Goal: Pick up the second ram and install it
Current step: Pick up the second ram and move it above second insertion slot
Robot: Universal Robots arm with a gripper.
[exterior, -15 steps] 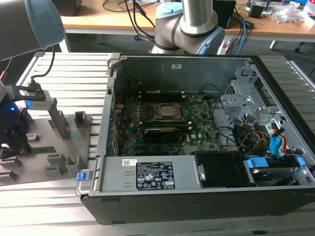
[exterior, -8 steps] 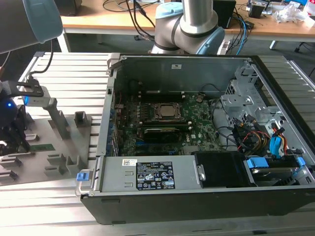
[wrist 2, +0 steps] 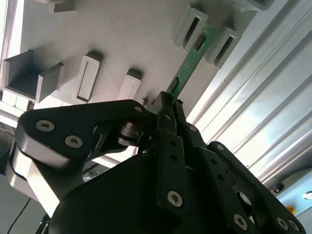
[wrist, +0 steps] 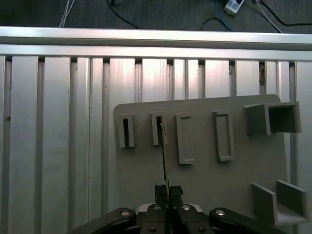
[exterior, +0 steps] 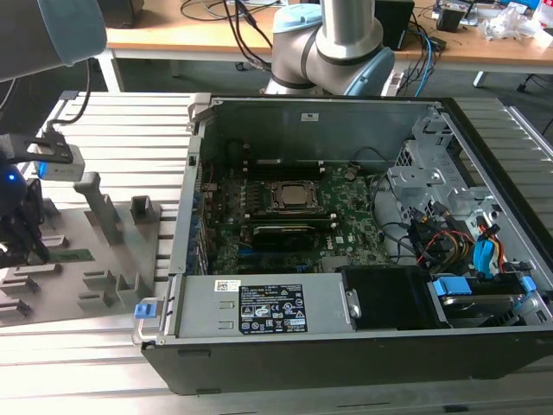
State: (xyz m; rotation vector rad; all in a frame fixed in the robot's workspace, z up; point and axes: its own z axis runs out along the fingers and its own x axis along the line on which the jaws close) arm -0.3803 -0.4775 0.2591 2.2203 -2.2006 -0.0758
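The second ram (wrist 2: 191,61) is a thin green stick held on edge above the grey holder tray (wrist 2: 122,39), its far end between two raised slot blocks. My gripper (wrist 2: 168,105) is shut on its near end. In the first wrist view the ram (wrist: 165,156) shows edge-on, running from my gripper (wrist: 168,191) to a slot on the tray (wrist: 204,180). In the exterior view my gripper (exterior: 24,246) is at the far left over the tray (exterior: 65,294), with the green ram (exterior: 71,255) sticking out towards the exterior view's right.
An open computer case (exterior: 484,346) lies to the exterior view's right of the tray, with the green motherboard (exterior: 354,220) and CPU socket (exterior: 292,197) inside. Ribbed aluminium table slats (wrist: 48,122) surround the tray. The arm's base (exterior: 333,43) stands behind the case.
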